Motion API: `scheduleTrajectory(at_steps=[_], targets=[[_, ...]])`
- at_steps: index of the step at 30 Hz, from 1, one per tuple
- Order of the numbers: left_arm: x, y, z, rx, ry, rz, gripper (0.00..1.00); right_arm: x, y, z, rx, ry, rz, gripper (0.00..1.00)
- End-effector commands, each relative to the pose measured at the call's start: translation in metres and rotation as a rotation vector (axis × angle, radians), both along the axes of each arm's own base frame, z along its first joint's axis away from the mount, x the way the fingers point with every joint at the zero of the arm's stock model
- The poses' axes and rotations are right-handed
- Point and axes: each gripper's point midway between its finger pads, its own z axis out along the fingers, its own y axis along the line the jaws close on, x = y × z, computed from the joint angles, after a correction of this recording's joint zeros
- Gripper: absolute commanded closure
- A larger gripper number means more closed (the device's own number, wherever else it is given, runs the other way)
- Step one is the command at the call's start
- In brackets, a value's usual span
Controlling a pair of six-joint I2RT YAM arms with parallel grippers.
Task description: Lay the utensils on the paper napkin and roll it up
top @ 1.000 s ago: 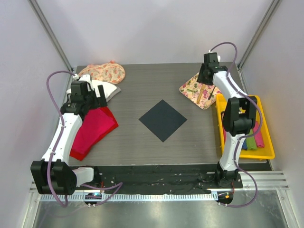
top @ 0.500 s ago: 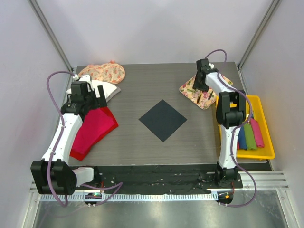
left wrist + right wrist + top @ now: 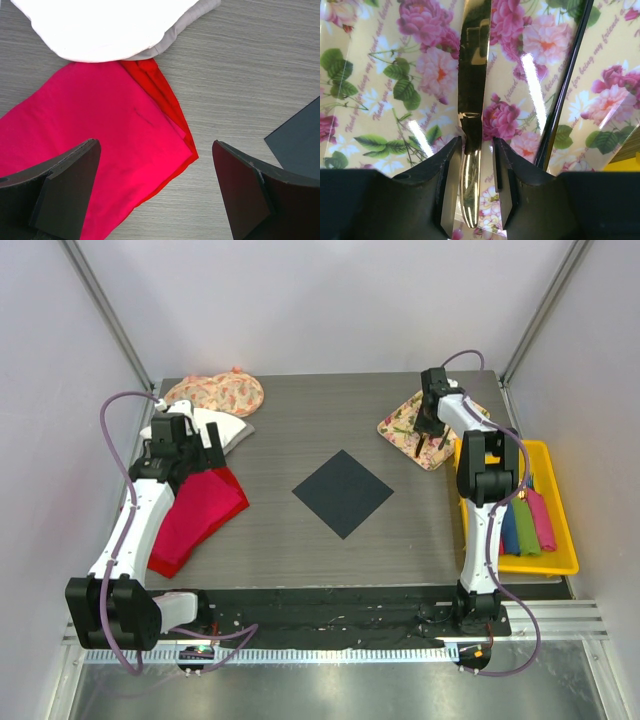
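Overhead first: the paper napkin lies flat at the centre of the worktop, a plain, very dark square turned like a diamond. The right hand is reaching far out over a floral tray, well apart from the napkin. Any cutlery there is too small to pick out from up here. The left hand hangs over a red cloth.

Left wrist now: the left hand is spread wide and holding nothing, with the red cloth below it. Only one napkin corner shows, cut off at the right edge.

Right wrist: here's the utensil, a slim, glossy gold piece lying lengthwise on the floral tray. Its rounded end sits right between the fingers of the right hand. They have drawn in close on either side, but I cannot tell whether the pads are actually pinching it. Its far end runs off the top of the picture. A thin black strip lies beside it, and I can't make out what it is.
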Motion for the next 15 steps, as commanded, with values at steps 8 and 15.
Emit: scheduleTrajectory(at_steps=[8,15], targets=[[0.007,0.007,0.006,0.031,-0.037,0.017,0.0,-0.002,0.007,-0.014,0.045,0.019,-0.009,0.7],[0.007,0.008,0.008,0.036,-0.035,0.018,0.0,-0.006,0.0,-0.014,0.058,0.024,-0.022,0.9]])
